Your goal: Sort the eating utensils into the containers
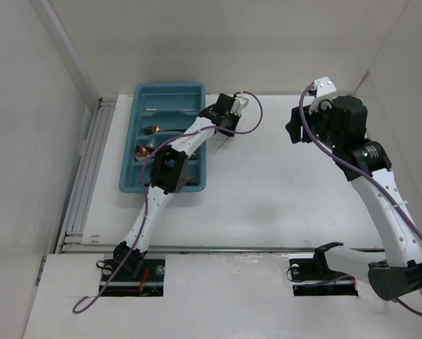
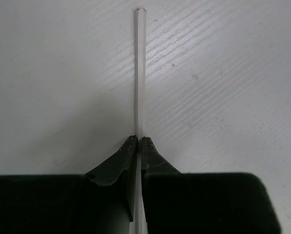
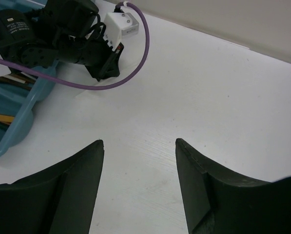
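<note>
My left gripper (image 2: 139,139) is shut on a thin silver chopstick (image 2: 141,73) that sticks straight out past the fingertips over the white table. In the top view this gripper (image 1: 225,135) hangs just right of the teal tray (image 1: 167,90), and the chopstick (image 1: 220,147) slants down from it. Copper spoons (image 1: 153,130) lie in the tray's slots, partly hidden by the left arm. My right gripper (image 3: 139,144) is open and empty above bare table, right of the left gripper (image 3: 104,63). The tray's corner (image 3: 18,124) shows at the left of the right wrist view.
White walls close in the table at the back and on both sides. A slotted rail (image 1: 90,169) runs along the left edge. The left arm's purple cable (image 3: 111,85) loops over the table beside the tray.
</note>
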